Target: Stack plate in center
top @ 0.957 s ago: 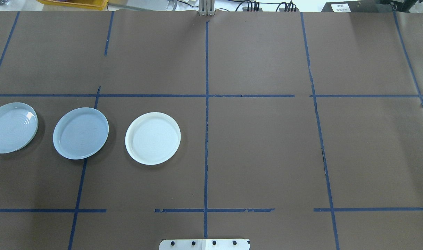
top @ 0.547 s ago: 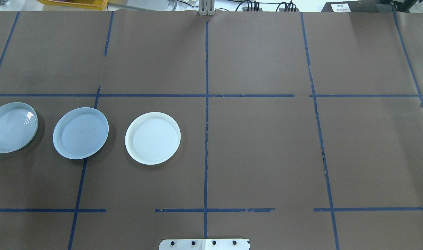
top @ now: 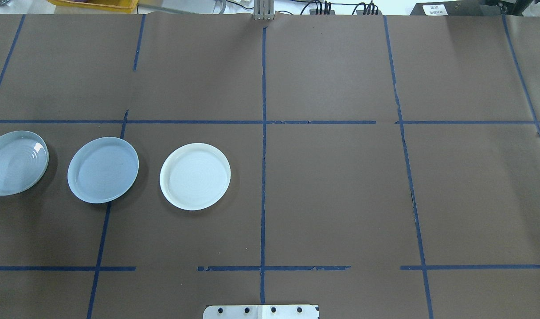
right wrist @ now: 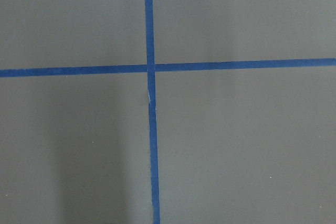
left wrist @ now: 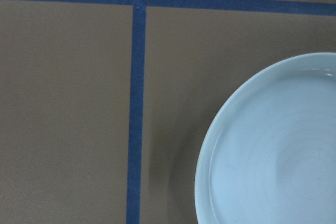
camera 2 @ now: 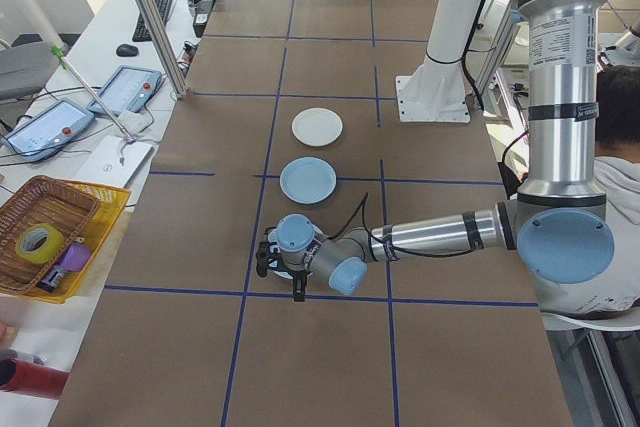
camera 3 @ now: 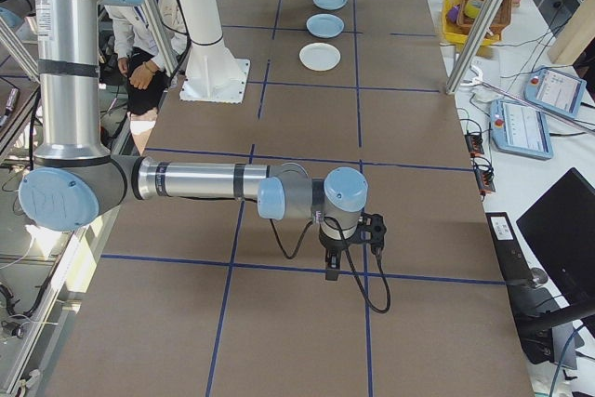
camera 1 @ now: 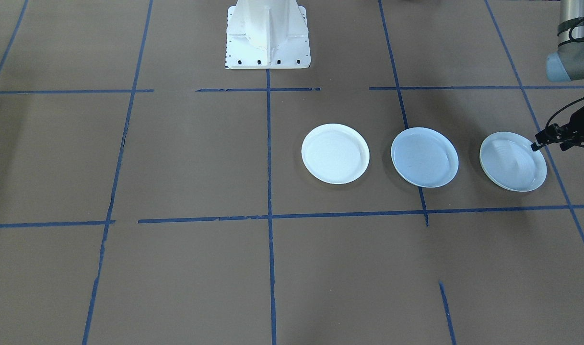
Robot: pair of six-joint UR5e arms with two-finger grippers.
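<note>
Three separate plates: smooth blue plate (top: 103, 170) central

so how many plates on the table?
3, in a row, none stacked: white plate nearest the middle, smooth blue plate in the center, ringed blue plate at the left end.

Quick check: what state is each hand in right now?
Left hand: beside the ringed plate, holding nothing; open or shut cannot be told.
Right hand: over bare table, seen only from the side; cannot be told.
</note>
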